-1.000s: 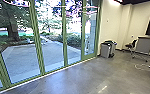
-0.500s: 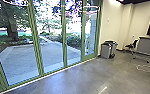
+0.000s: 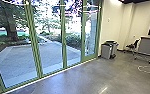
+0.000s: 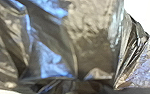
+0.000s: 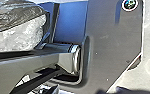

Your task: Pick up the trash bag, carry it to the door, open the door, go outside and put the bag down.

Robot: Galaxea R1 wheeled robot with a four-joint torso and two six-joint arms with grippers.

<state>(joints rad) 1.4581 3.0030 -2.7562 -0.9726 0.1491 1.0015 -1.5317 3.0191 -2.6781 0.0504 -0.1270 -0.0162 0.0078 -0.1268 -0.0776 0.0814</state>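
Tall glass doors in green frames (image 3: 63, 37) stand to the left and ahead in the head view, with the paved yard (image 3: 18, 57) behind the glass. Shiny dark folds of the trash bag (image 4: 91, 42) are very close in the left wrist view. They draw together at my left gripper (image 4: 76, 84), which is shut on the bag. Part of the trash bag (image 5: 18, 15), dark above and pale and crinkled below, also appears in the right wrist view, beyond the robot's jointed bar. Whether my right gripper is open or shut is unclear.
Grey bins (image 3: 106, 51) stand by the wall at the right end of the glass. Farther right are a dark chair (image 3: 133, 46), a grey cabinet or desk (image 3: 147, 46) and a white cable (image 3: 147, 69) on the polished floor (image 3: 91, 77).
The head camera has moved forward a little: the left door posts slide outward to the left, while the chair and the wall screen shift outward to the right.
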